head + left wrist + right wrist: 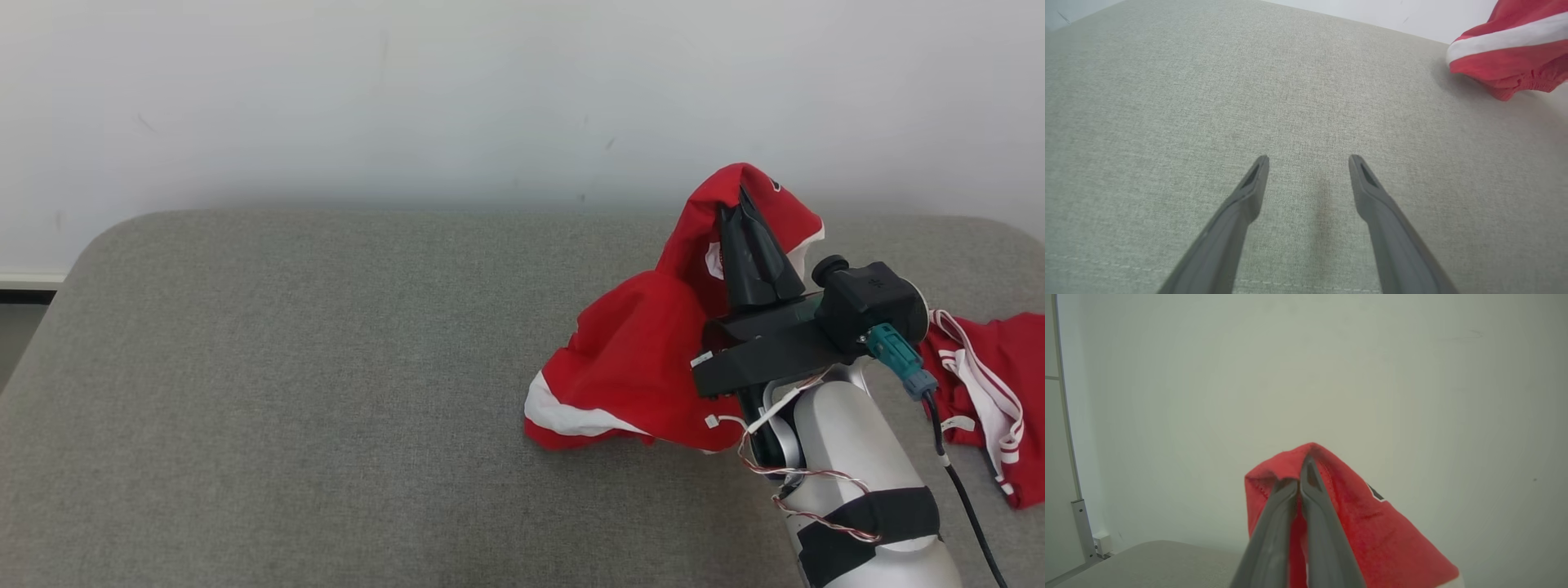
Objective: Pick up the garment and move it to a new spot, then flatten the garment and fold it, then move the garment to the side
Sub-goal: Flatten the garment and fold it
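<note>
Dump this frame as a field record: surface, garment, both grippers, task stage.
surface: grey padded top
garment: red with white trim, peak lifted, the rest draping down toward the padded top
right gripper: shut on garment, raised
left gripper: open, over bare padding, holding nothing
other: red-and-white cloth lying at right; cannot tell if it is the same piece
stage: garment gripped and lifted; not yet flattened or folded

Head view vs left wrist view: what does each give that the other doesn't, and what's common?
Head view: the right gripper, shut on a raised peak of the red garment with white trim, its pale forearm, and more cloth trailing to the right. Left wrist view: the left gripper, open and empty, over the grey woven fabric surface. Shared: that surface, a hanging red-and-white part of the garment, and the white wall.
</note>
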